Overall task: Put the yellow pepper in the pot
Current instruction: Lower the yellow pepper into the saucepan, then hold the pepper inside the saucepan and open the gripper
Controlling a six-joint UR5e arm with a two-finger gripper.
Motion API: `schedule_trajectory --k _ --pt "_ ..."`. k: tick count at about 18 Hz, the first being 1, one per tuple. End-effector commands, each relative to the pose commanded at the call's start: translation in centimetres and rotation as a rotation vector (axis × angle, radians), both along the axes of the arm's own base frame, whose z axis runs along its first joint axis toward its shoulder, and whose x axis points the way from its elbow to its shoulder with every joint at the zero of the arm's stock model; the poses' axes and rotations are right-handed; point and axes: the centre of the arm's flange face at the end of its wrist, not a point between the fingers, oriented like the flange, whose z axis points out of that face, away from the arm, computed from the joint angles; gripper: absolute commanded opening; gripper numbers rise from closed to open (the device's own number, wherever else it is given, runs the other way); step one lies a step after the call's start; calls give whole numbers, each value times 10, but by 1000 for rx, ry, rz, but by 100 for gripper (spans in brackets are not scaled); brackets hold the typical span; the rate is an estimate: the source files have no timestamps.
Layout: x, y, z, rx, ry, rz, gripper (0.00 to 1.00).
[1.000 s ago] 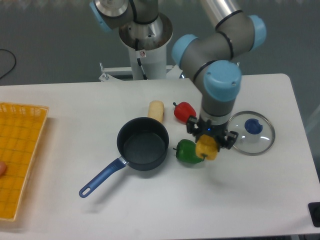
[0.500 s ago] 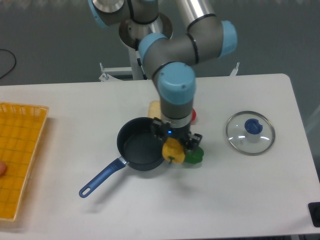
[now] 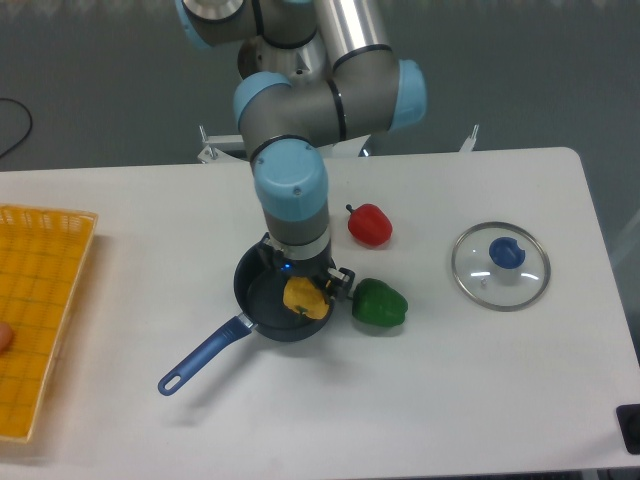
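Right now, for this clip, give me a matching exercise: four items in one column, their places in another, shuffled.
Items:
1. yellow pepper
2. green pepper
3. glass lid
4. yellow basket

Places:
A. far left of the table
B. over the pot, in the gripper
C. right side of the table
D. just right of the pot

Pairs: 1-B, 2-D, 3-C, 4-A

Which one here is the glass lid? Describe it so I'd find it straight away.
Start at the white table and look to its right side, well away from the arm and the pot. The lid lies flat there by itself. It is the only see-through round disc, with a blue knob in its middle, unlike the solid red pepper and green pepper nearby.
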Motion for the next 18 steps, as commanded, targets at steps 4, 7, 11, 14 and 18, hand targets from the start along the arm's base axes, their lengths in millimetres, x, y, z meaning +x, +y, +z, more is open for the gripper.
schedule_trajectory --k 4,7,11,14,18 --pt "15 9 -10 -27 8 -28 56" --pt "18 9 -14 -33 4 -33 56" --pt "25 2 -25 -53 -14 -44 56" --pt "24 -1 -31 -82 2 -47 56" --pt "26 0 -36 -88 -1 -51 56"
